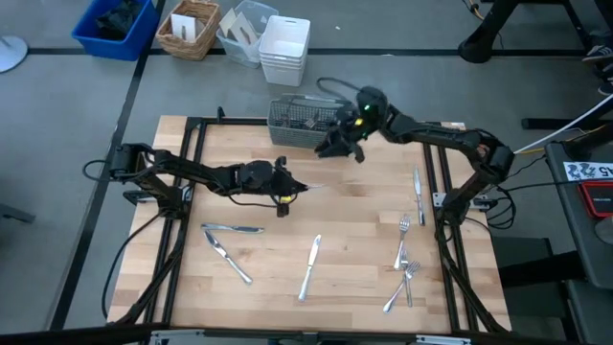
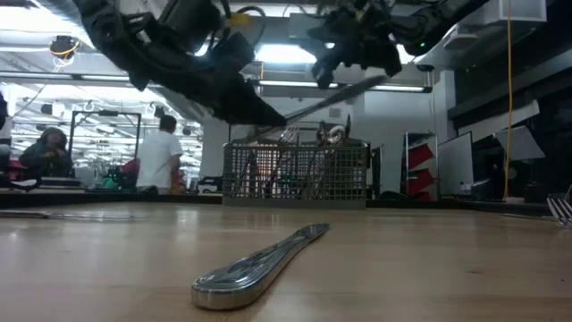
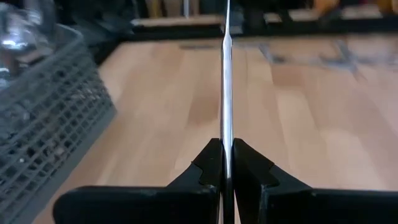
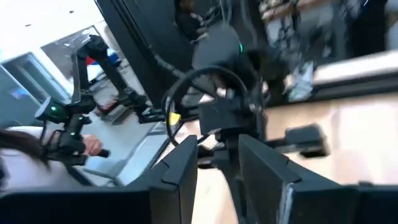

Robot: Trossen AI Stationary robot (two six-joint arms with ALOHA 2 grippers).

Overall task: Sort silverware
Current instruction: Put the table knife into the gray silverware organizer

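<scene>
Silverware sorting: left end effector [image 1: 287, 188] at frame centre is gripping a slim shiny metal knife [image 3: 227, 93]; right end effector [image 1: 337, 141], fingers parted and holding nothing visible, is hovering beside the grey wire-mesh caddy [image 1: 299, 122] above the wooden tabletop [image 1: 354, 259].

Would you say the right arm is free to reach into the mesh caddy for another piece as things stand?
Probably yes. The right gripper hovers at the caddy, its jaws open with nothing between them, and nothing lies across its path. The left gripper is off at mid-table, shut on a knife.
</scene>
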